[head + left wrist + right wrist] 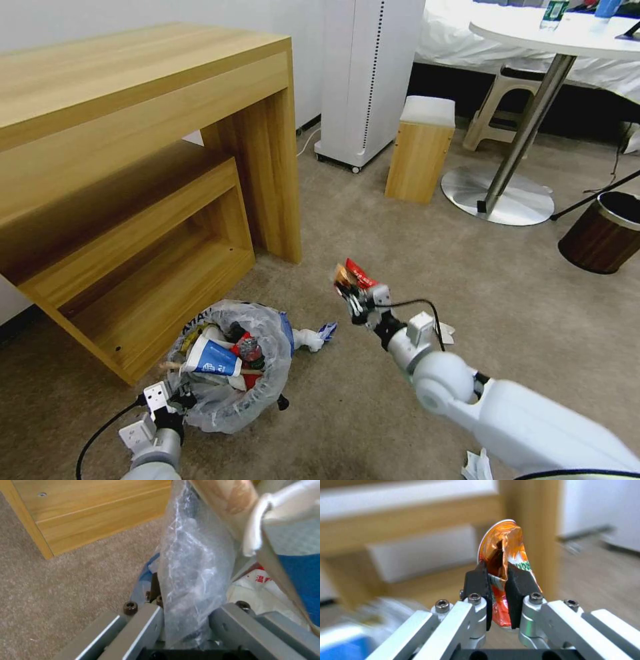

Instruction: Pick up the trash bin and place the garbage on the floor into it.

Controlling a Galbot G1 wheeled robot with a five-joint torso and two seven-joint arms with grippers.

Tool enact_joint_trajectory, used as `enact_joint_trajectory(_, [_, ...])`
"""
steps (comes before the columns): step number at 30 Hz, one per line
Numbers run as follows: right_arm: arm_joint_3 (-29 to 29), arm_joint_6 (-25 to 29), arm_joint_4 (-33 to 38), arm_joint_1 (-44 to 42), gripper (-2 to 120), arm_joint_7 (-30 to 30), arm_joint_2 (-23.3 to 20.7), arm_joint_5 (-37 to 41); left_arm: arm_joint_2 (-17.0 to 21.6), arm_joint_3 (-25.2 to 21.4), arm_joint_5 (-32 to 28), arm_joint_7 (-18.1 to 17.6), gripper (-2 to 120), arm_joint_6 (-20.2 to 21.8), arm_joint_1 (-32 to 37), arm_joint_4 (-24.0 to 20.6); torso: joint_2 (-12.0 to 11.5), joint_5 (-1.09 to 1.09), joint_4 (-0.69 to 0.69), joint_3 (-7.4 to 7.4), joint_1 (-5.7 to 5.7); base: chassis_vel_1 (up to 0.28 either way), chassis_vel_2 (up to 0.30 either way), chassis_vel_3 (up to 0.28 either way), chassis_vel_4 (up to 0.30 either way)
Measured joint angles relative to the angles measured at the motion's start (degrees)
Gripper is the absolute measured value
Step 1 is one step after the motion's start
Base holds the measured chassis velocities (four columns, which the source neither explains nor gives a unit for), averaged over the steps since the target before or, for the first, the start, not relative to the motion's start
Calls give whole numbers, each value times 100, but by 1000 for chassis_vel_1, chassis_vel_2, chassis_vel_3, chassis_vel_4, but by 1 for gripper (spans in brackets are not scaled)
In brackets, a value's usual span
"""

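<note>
The trash bin (227, 400), lined with a crinkled clear bag (190, 562), is low over the beige floor (373, 413) beside the desk. My left gripper (175, 402) is shut on its near rim, with the bag pinched between the fingers (146, 620). Inside lie a blue-white paper cup (212, 359), a bottle (248, 348) and red wrappers. My right gripper (352, 298) hangs right of the bin, above the carpet, shut on a crushed orange-red can (351, 273), which stands up between the black pads (476, 580). A crumpled tissue (310, 339) lies by the bin.
A wooden desk (133, 133) with a lower shelf stands to the left. Behind are a white appliance (367, 73), a small wooden stool (420, 150) and a round table's metal base (500, 197). A brown bin (603, 233) sits far right. Paper scraps (477, 465) lie under my right arm.
</note>
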Motion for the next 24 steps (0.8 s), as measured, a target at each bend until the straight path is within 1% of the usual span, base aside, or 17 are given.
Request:
enact_joint_trajectory(1, [-38, 19, 52, 47, 9, -63, -17, 42, 0, 0, 1, -3, 1, 8, 4, -11, 0, 0, 0, 0, 0, 0, 0, 0, 0])
enact_joint_trajectory(2, [-235, 58, 257, 262, 9, -280, -78, 199, 12, 1, -9, -22, 0, 73, 35, -93, 0, 0, -1, 0, 0, 0, 0, 0, 0])
enact_joint_trajectory(4, [-349, 60, 342, 373, 9, -323, -89, 247, 21, 2, -23, -28, 0, 113, 59, -154, 1, 0, 0, 0, 0, 0, 0, 0, 0])
enact_joint_trajectory(5, [-547, 61, 452, 560, 9, -380, -93, 286, 35, -4, -49, -59, 0, 179, 107, -296, 1, 2, 1, 0, 0, 0, 0, 0, 0])
enact_joint_trajectory(6, [-617, 56, 461, 624, 9, -386, -82, 286, 41, -16, -60, -87, 0, 209, 129, -364, 1, 2, 2, 0, 0, 0, 0, 0, 0])
enact_joint_trajectory(11, [-643, 38, 385, 629, 9, -372, -67, 236, 51, -65, -104, -111, 0, 239, 161, -503, 2, 3, 2, -1, 0, 0, 0, 0, 0])
enact_joint_trajectory(15, [-628, 36, 270, 536, 9, -348, -122, 123, 93, -122, -292, -212, 0, 328, 173, -758, 2, 4, 0, -1, -1, 0, 0, 0, 0])
enact_joint_trajectory(16, [-628, 36, 270, 536, 9, -348, -122, 123, 93, -122, -292, -212, 0, 328, 173, -758, 2, 4, 0, -1, -1, 0, 0, 0, 0])
enact_joint_trajectory(18, [-612, 29, 258, 527, 9, -316, -120, 115, 188, -125, -437, -279, 0, 420, 231, -923, 2, 4, 0, -2, -1, 0, 0, 0, 0])
enact_joint_trajectory(19, [-612, 29, 258, 527, 9, -316, -120, 115, 188, -125, -437, -279, 0, 420, 231, -923, 2, 4, 0, -2, -1, 0, 0, 0, 0])
enact_joint_trajectory(23, [-609, 2, 253, 560, 9, -281, -84, 146, 633, -149, -937, -428, 0, 742, 399, -1283, 3, 4, 1, -2, -2, 0, 0, 0, 0])
enact_joint_trajectory(24, [-609, 2, 253, 560, 9, -281, -84, 146, 633, -149, -937, -428, 0, 742, 399, -1283, 3, 4, 1, -2, -2, 0, 0, 0, 0])
